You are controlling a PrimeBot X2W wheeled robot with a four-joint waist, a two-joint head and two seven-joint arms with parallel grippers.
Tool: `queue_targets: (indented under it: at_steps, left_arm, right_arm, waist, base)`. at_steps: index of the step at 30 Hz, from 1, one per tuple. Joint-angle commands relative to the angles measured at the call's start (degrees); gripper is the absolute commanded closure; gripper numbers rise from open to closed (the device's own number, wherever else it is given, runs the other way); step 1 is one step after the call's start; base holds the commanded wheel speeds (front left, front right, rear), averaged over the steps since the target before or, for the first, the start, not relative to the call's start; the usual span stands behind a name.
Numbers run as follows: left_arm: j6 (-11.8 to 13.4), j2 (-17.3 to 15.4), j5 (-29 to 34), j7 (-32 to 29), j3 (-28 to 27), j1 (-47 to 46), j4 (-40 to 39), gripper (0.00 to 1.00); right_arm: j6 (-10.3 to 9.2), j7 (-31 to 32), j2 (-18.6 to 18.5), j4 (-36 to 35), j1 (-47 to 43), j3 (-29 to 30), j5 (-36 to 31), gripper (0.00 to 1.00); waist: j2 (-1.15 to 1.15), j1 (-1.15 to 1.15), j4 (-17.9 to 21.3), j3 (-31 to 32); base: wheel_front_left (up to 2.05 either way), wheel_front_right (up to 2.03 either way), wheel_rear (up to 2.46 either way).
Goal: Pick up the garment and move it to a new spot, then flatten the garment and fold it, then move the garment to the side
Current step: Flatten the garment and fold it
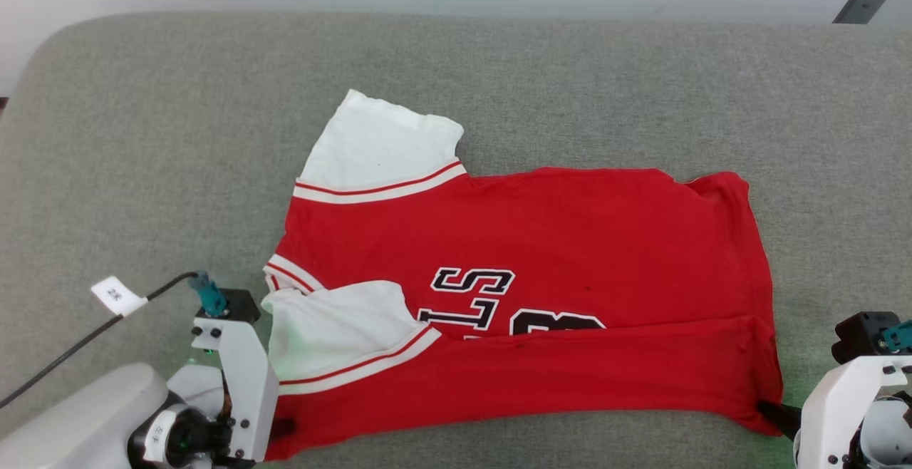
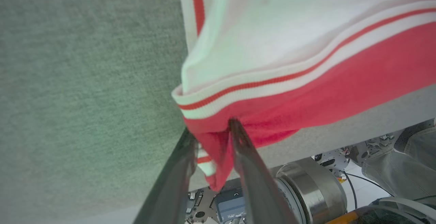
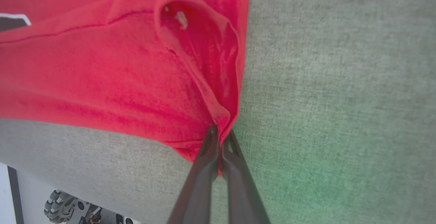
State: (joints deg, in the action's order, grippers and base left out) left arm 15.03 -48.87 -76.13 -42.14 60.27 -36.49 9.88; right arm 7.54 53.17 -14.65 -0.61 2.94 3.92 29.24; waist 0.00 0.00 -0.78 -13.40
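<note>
you have the red jersey t-shirt with white sleeves and striped trim lying flat on the grey fabric cushion. its long axis runs side to side, collar end to the robot's left and hem to the right, with the near edge folded up over the chest print. each arm sits at its own near corner. the right gripper is pinched tight on the hem corner. the left gripper has its fingers partly apart, and the red corner between them looks unclamped.
</note>
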Motion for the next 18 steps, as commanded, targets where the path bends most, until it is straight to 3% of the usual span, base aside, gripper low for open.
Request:
queue_targets:
  at_steps: [1,12,18]
  left_arm:
    - [-0.2,0.2,0.3,0.0,0.2,0.0,1.0,0.00]
    - [-0.3,-4.7,3.5,-2.2,-1.8,-6.9,-3.4,0.00]
    - [-1.0,-5.9,5.5,-2.1,-4.3,-13.0,-4.3,0.00]
  right_arm:
    - [-0.10,-0.1,0.0,1.0,0.6,-0.4,0.0,0.00]
    - [-0.10,-2.0,-1.1,-3.3,3.1,0.3,1.0,0.00]
    - [-0.10,-9.9,-0.8,-7.4,6.1,0.4,0.3,0.00]
  waist:
    - [0.00,0.00,0.1,0.1]
    - [0.00,0.00,1.2,0.3]
    - [0.00,0.00,3.2,-0.9]
  base:
    - [0.00,0.00,0.00]
    - [0.00,0.00,0.00]
    - [0.00,0.00,0.00]
